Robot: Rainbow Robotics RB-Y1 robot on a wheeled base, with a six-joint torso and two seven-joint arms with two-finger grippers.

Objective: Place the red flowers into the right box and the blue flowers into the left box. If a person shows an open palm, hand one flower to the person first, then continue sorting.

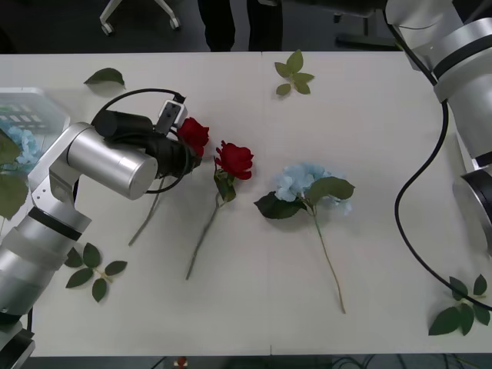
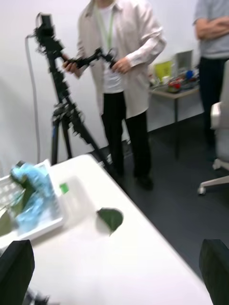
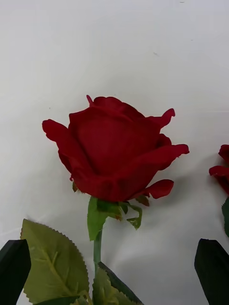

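The left hand (image 3: pixel 114 267) sits low over the table (image 1: pixel 369 169), directly above the stem of the nearer red rose (image 1: pixel 193 135), its two black fingers (image 3: pixel 14 267) spread wide with nothing pinched between them; the stem (image 3: pixel 98 248) runs up between the fingers and the bloom lies just ahead of them. The rose appears to be an artificial flower: light, with soft cloth petals that would crush or deform under pressure, and a thin, fairly stiff stem that could roll or slip on the smooth table. In my judgement the stem just below the bloom, above the serrated leaf (image 3: pixel 52 262), is the sound place to take hold; the petals should not be squeezed. The left forearm reaches in from the robot's left side, bent at the elbow, with the wrist turned down and a cable looped over it. A second red rose (image 1: pixel 234 160) lies just beyond the first, on the far side from the arm, and a blue flower (image 1: pixel 304 184) lies further out again, well apart from the hand. Behind the left arm stands a white box (image 1: pixel 34 104) already holding a blue flower. The right hand (image 2: pixel 114 267) is raised clear of the table, fingers spread and holding nothing, pointed toward that same box.
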